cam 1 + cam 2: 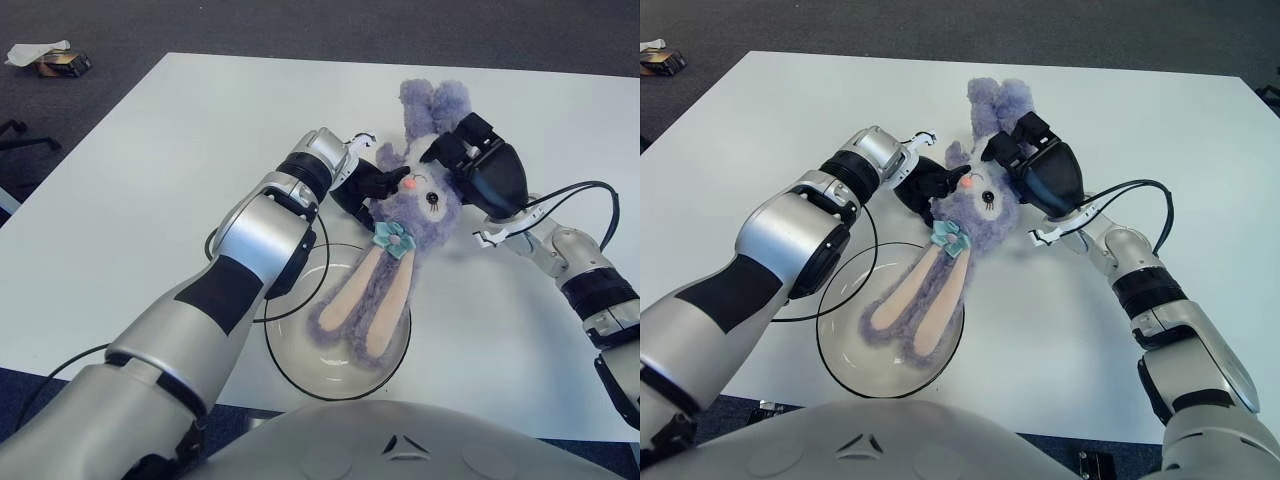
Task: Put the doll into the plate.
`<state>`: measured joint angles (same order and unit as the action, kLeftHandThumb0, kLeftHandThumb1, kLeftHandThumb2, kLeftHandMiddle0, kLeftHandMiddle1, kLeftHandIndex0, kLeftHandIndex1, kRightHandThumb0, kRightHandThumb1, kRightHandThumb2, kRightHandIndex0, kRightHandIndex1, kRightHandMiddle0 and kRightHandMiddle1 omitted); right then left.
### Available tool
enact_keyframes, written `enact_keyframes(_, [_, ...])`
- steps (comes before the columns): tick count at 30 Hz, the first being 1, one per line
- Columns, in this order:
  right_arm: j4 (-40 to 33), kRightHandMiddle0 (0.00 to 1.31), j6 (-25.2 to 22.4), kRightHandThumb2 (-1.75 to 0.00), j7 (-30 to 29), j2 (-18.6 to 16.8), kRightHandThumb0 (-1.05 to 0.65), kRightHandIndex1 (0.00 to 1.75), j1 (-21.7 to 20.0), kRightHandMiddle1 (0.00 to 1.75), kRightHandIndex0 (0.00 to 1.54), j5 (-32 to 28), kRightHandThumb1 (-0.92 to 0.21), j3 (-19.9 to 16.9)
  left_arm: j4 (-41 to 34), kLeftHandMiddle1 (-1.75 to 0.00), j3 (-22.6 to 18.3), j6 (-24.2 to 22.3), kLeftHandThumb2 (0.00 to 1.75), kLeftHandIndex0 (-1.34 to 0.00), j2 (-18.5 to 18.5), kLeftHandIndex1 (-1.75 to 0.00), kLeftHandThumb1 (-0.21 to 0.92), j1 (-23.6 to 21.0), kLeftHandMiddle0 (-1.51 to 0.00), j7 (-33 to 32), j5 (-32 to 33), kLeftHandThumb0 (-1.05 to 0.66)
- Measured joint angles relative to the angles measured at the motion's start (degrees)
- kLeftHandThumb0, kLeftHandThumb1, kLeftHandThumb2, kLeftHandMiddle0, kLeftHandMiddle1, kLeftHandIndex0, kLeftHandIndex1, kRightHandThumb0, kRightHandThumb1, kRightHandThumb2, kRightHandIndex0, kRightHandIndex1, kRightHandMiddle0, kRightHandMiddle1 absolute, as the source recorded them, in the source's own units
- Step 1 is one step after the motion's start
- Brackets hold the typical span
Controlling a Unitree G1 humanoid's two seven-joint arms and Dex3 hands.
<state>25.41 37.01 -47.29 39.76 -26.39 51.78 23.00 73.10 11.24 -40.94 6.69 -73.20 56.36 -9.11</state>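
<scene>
A purple plush rabbit doll (415, 215) with a teal bow lies tilted, head up on the table side, long ears hanging into a cream plate (290, 365) near the table's front edge. My left hand (365, 180) grips the doll's head from its left side, dark fingers pressed on the face. My right hand (480, 170) holds the head from the right, fingers curled over it by the legs. The doll also shows in the right eye view (975, 215), with the plate (840, 345) below it.
The white table (150, 200) spreads wide around the plate. Black cables loop by my left forearm (300, 300) and my right wrist (590, 190). Dark carpet lies beyond the table, with a small object (50, 58) on the floor at the far left.
</scene>
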Motion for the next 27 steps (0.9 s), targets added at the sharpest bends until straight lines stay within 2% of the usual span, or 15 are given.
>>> enact_keyframes(2, [0.1,0.49,0.6,-1.46,1.7,-0.2,0.00,1.63,0.5,1.75,0.77,-2.1,-0.16,-1.0,-0.4,-1.75,-0.6,0.2,1.14,-0.50,-0.1,-1.75,0.46,0.1,-1.20,-1.7,0.4,-0.44])
enact_keyframes(8, [1.4,0.50,1.9,-1.46,5.4,-1.5,0.00,1.61,1.3,1.75,0.79,-7.3,-0.16,-3.8,-1.2,-1.75,-3.5,1.4,0.69,-0.27,-0.2,-1.75,0.80,0.5,-1.10,-8.7,2.4,-0.37])
enact_keyframes(9, [1.5,0.50,2.0,-1.46,5.9,-1.6,0.00,1.61,1.5,1.75,0.79,-7.9,-0.16,-4.2,-1.3,-1.75,-3.8,1.6,0.65,-0.26,-0.3,-1.75,0.83,0.5,-1.07,-9.7,2.5,-0.37])
enact_keyframes(11, [1.7,0.50,2.3,-1.46,6.8,-2.1,0.00,1.61,2.0,1.75,0.79,-9.0,-0.16,-5.2,-1.9,-1.75,-4.9,2.5,0.58,-0.22,-0.6,-1.75,0.88,0.8,-0.91,-12.3,3.3,-0.36])
enact_keyframes(14, [1.9,0.50,2.3,-1.47,7.4,-2.6,0.00,1.61,2.6,1.75,0.79,-10.1,-0.16,-6.1,-3.0,-1.75,-6.3,4.8,0.54,-0.20,-1.1,-1.75,0.91,1.7,-0.71,-15.1,4.4,-0.36])
enact_keyframes(16, [2.0,0.50,2.3,-1.47,7.8,-2.8,0.00,1.62,2.8,1.75,0.79,-10.3,-0.15,-6.7,-3.4,-1.75,-6.9,6.4,0.54,-0.20,-1.5,-1.75,0.91,2.2,-0.62,-16.2,4.7,-0.36])
enact_keyframes(17, [2.0,0.50,2.3,-1.47,7.9,-2.9,0.00,1.62,2.9,1.75,0.78,-10.3,-0.15,-6.9,-3.6,-1.75,-7.0,7.4,0.69,-0.13,-1.8,-1.75,0.92,2.4,-0.57,-16.7,4.9,-0.49])
enact_keyframes(18, [2.0,0.50,2.3,-1.47,7.9,-2.9,0.00,1.63,2.9,1.75,0.78,-10.3,-0.15,-7.1,-3.7,-1.75,-7.2,8.3,0.75,-0.10,-2.1,-1.75,0.92,2.6,-0.55,-17.0,5.1,-0.54])
enact_keyframes(20, [2.0,0.50,2.3,-1.48,8.2,-3.0,0.00,1.64,3.1,1.75,0.78,-10.3,-0.15,-7.5,-3.9,-1.72,-7.5,10.6,0.90,-0.04,-2.7,-1.74,0.92,3.0,-0.41,-17.7,5.3,-0.68])
enact_keyframes(23, [2.0,0.50,2.3,-1.49,8.3,-3.2,0.00,1.65,3.5,1.75,0.78,-10.3,-0.15,-7.9,-4.1,-1.50,-8.0,14.1,0.98,-0.01,-3.3,-1.53,0.92,3.8,-0.29,-18.5,5.8,-0.77])
enact_keyframes(27, [2.0,0.50,2.0,-1.49,8.3,-3.5,0.00,1.67,4.0,1.75,0.77,-10.2,-0.15,-8.3,-4.1,-1.33,-9.2,17.6,1.01,0.00,-3.8,-1.32,0.92,4.8,-0.22,-19.7,6.6,-0.81])
